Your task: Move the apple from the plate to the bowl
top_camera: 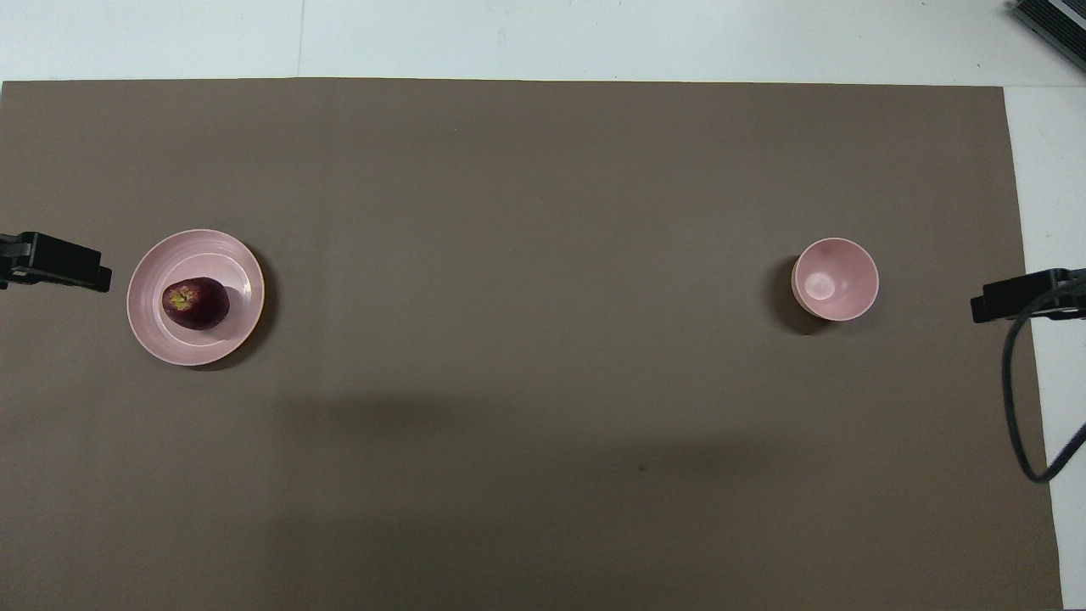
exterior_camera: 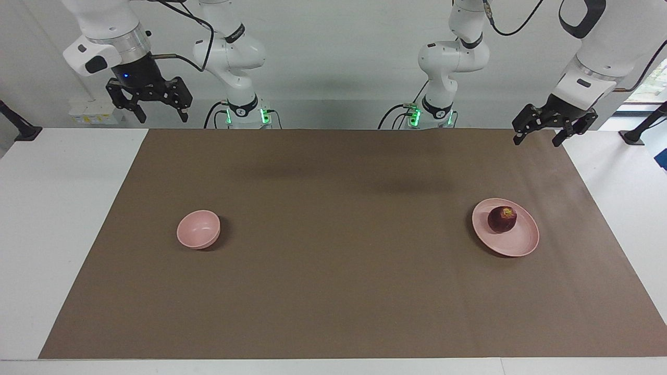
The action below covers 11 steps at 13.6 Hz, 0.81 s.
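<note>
The apple (exterior_camera: 502,219) lies on the plate (exterior_camera: 513,244) near the left arm's end of the worktop (exterior_camera: 333,291); the bowl (exterior_camera: 198,229) sits toward the right arm's end. Left claw (exterior_camera: 540,136) and right claw (exterior_camera: 161,113) hang raised at the robots' edge, spread wide, gripping nothing.

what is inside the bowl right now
Nothing: the bowl shows a bare pink inside from above. The apple lies on the plate; the plate under it is covered.
</note>
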{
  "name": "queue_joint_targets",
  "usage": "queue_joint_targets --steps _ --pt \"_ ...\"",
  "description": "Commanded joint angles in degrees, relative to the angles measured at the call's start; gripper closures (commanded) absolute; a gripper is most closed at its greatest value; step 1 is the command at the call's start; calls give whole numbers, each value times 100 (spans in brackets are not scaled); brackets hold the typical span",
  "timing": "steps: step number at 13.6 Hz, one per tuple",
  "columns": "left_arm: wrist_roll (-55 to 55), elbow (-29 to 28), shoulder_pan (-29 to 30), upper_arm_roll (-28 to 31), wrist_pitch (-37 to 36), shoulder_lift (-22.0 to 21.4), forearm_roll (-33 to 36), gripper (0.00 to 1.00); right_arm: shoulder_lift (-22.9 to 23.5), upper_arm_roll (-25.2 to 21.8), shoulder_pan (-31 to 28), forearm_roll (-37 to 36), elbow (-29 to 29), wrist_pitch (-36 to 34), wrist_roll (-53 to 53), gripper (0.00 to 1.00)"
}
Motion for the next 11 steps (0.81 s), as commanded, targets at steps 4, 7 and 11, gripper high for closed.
queue_joint_targets --steps 4,7,11 --pt "-33 -83 -3 24 -60 -111 27 0 -182 18 -42 111 -270 31 -164 0" --pt "-15 -118 6 24 -77 -120 27 0 -182 18 -42 111 -270 31 -164 0" --pt "-6 -180 -12 24 -42 -146 27 0 -182 27 -42 120 -296 40 -155 0"
